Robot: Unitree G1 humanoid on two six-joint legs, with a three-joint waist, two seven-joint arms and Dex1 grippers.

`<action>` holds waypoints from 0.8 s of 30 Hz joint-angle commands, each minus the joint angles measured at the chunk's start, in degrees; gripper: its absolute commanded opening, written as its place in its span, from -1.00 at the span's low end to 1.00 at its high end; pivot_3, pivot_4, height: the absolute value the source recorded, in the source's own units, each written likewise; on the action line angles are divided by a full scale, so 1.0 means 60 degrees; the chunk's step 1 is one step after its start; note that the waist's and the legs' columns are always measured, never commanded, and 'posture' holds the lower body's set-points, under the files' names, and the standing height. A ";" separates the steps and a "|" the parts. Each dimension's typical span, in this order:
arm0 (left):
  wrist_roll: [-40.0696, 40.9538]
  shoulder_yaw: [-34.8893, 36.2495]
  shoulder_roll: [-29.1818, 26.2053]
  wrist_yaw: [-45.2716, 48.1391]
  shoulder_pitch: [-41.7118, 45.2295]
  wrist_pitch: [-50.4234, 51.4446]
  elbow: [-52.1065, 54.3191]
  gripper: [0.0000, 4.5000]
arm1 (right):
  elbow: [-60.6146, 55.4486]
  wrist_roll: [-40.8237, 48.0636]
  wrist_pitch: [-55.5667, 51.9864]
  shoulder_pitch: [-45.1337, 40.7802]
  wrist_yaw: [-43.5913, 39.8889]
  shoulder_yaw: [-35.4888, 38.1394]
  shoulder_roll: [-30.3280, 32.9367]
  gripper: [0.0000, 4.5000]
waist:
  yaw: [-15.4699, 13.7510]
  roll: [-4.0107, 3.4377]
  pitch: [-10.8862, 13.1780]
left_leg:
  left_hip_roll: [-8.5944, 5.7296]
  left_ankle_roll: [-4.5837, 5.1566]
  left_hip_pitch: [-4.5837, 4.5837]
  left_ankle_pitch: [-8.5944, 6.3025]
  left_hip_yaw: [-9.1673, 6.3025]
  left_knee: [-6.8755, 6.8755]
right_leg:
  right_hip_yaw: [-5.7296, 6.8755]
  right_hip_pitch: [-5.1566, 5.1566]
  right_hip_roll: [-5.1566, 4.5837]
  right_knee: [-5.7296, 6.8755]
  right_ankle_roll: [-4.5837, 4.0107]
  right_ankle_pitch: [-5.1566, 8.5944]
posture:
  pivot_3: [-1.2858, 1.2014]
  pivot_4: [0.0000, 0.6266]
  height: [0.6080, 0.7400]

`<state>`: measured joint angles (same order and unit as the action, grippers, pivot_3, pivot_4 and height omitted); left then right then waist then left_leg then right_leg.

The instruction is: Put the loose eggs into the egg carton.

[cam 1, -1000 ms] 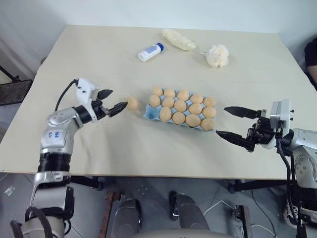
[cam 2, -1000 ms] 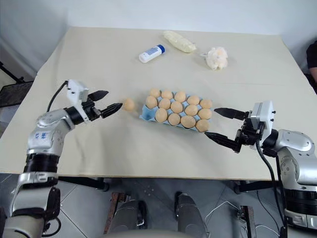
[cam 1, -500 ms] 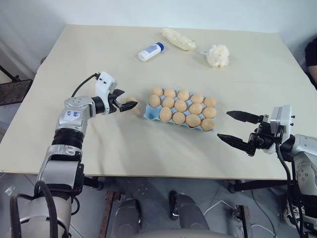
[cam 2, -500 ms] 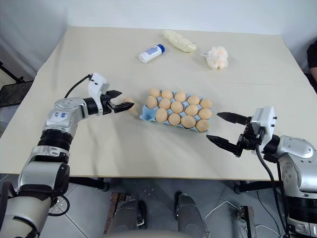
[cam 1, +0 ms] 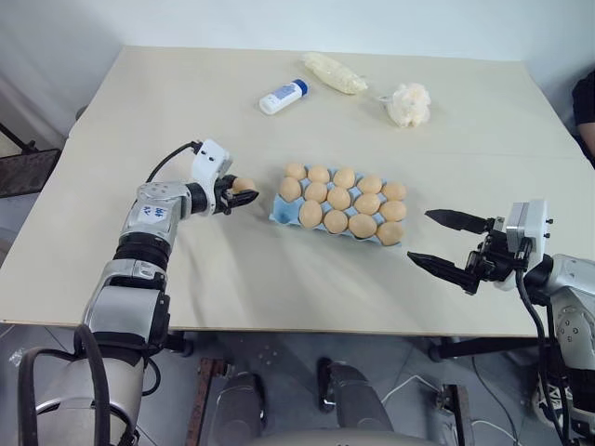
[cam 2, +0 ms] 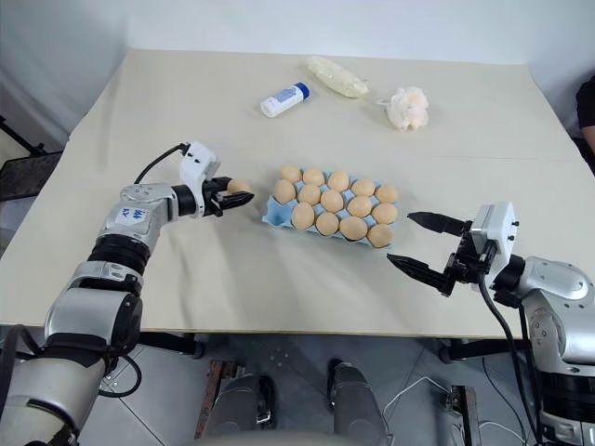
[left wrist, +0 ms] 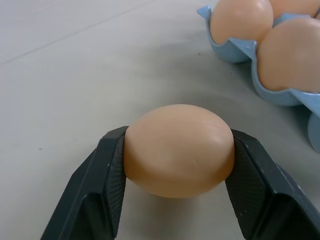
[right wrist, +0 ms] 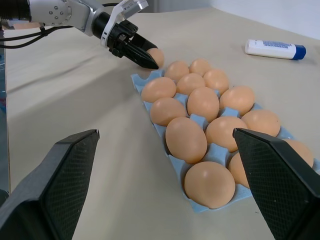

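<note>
Beige tabletop (cam 1: 232,288) stretches under both arms, with a white bottle (cam 1: 283,97), a pale yellow bag (cam 1: 334,73) and a white fluffy wad (cam 1: 407,104) lying far beyond the grippers, none of them part of the job. Just past the left gripper (left wrist: 176,150) sits the egg carton (cam 1: 281,216), its light blue cups nearly all filled with tan eggs. I count fourteen in it, and the cup at the corner nearest this gripper looks empty.

That gripper is pinching the loose egg (left wrist: 178,149): one black finger presses each end of the shell, and the egg seems to rest on or barely above the table, just short of the carton's scalloped edge. I cannot tell whether it has left the surface.

Off to the carton's other side, the right gripper (cam 1: 444,242) hangs with its fingers spread wide and nothing between them, well apart from the tray.

Judging by this, the task is almost finished. What remains is lifting this last egg, carrying it over the rim and seating it in the free cup.
</note>
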<state>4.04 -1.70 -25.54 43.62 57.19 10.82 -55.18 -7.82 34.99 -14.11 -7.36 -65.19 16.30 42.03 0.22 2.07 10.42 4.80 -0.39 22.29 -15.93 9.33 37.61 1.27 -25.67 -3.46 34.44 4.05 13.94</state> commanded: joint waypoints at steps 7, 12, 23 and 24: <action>0.1503 0.0671 0.0101 0.2051 -0.0484 0.0103 0.3094 0.06 | -0.0479 0.0261 0.0042 0.0132 0.0008 0.0450 0.0183 1.00 | -0.0012 0.0000 0.0000 | 0.0000 0.0000 0.0006 -0.0002 0.0001 0.0003 | 0.0001 0.0001 0.0000 -0.0001 0.0001 0.0000 | 0.03 -0.52 1.00; 0.1471 0.0135 0.0078 0.2639 -0.1033 0.0687 0.3976 0.06 | -0.0494 0.0250 0.0037 0.0163 0.0043 0.0442 0.0177 1.00 | 0.0014 -0.0001 0.0000 | 0.0000 0.0001 -0.0003 -0.0001 0.0004 0.0016 | -0.0007 0.0004 0.0003 0.0014 0.0001 0.0000 | 0.03 -0.52 1.00; 0.1093 -0.0303 0.0361 0.2377 -0.1086 0.0290 0.3677 0.06 | -0.0614 0.0255 0.0017 0.0363 0.0171 0.0517 0.0197 1.00 | -0.0002 -0.0001 0.0001 | -0.0003 0.0012 0.0001 0.0000 -0.0007 0.0057 | -0.0010 0.0010 -0.0006 0.0037 0.0005 -0.0002 | 0.03 -0.52 1.00; 0.1025 -0.0330 0.0430 0.2292 -0.1011 0.0273 0.3539 0.06 | -0.0619 0.0257 0.0010 0.0371 0.0189 0.0517 0.0199 1.00 | -0.0006 -0.0001 0.0001 | -0.0003 0.0012 0.0001 -0.0001 -0.0008 0.0057 | -0.0009 0.0010 -0.0005 0.0038 0.0004 -0.0002 | 0.03 -0.52 1.00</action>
<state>10.77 -3.52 -23.50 58.17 49.35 13.98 -33.78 -9.32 35.37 -14.13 -5.32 -64.31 16.79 42.15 0.18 2.07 10.42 4.78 -0.31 22.30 -15.94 9.27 37.96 1.22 -25.61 -3.49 34.67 4.07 13.93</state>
